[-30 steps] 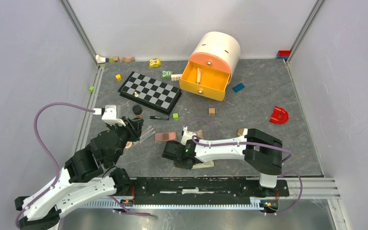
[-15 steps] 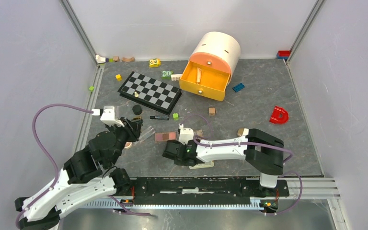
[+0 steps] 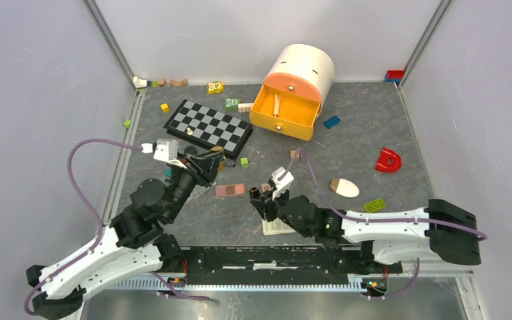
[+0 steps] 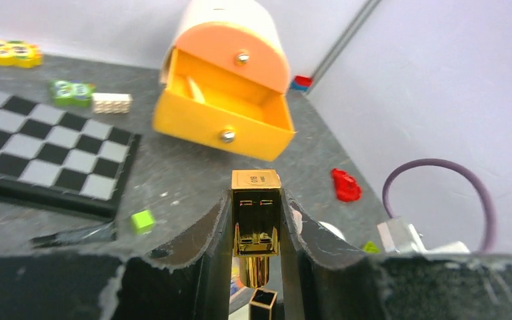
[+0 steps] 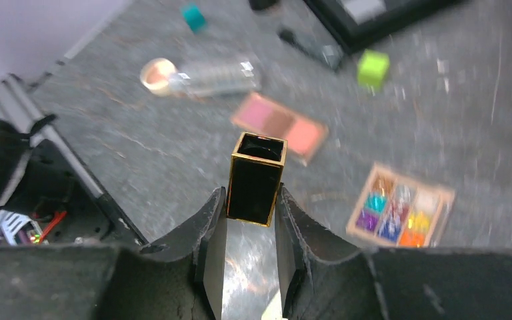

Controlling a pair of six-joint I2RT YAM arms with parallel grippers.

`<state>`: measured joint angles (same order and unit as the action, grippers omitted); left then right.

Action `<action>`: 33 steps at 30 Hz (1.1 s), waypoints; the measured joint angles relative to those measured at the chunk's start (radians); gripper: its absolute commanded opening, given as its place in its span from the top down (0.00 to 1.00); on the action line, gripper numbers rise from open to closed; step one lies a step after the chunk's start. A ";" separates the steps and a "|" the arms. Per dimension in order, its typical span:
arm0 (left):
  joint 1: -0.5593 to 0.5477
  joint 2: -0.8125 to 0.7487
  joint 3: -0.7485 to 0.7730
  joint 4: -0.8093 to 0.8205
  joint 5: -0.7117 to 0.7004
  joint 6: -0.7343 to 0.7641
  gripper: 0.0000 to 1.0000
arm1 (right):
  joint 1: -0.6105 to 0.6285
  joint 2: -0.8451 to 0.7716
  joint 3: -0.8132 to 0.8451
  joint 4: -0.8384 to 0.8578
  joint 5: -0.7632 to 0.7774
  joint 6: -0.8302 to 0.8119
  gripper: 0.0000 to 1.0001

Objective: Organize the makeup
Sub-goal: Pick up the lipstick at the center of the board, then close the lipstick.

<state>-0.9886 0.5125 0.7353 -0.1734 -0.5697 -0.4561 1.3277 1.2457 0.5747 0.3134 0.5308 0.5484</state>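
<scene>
My left gripper (image 3: 215,159) (image 4: 256,201) is shut on a gold lipstick body (image 4: 256,212) and holds it above the floor near the chessboard's front corner. My right gripper (image 3: 261,194) (image 5: 252,200) is shut on a black lipstick cap with a gold rim (image 5: 257,179), its open end facing up. A pink eyeshadow palette (image 3: 230,190) (image 5: 280,127) lies between the grippers. A multicolour palette (image 3: 277,227) (image 5: 400,207) lies by the right arm. A clear tube (image 5: 213,75) and a round peach compact (image 5: 157,72) lie together. A white egg-shaped sponge (image 3: 344,188) lies to the right.
An orange drawer box (image 3: 287,110) (image 4: 223,113) stands open at the back. A chessboard (image 3: 208,127) (image 4: 40,153) lies at the back left. A green cube (image 3: 244,161), a red D-shaped piece (image 3: 388,161), a green brick (image 3: 375,206) and other small bricks are scattered.
Both arms lifted and moved. The left gripper went forward and right towards the chessboard corner. The right arm swung out to the right, uncovering the white sponge and the green brick.
</scene>
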 measured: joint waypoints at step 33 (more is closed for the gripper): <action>0.000 0.121 -0.248 0.821 0.523 0.166 0.98 | 0.001 -0.209 -0.100 0.543 -0.284 -0.840 1.00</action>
<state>-0.9886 0.6331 0.4873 0.6472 -0.0467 -0.2897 1.3289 1.0370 0.4751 0.8562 0.2470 -0.2913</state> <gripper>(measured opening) 0.342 0.338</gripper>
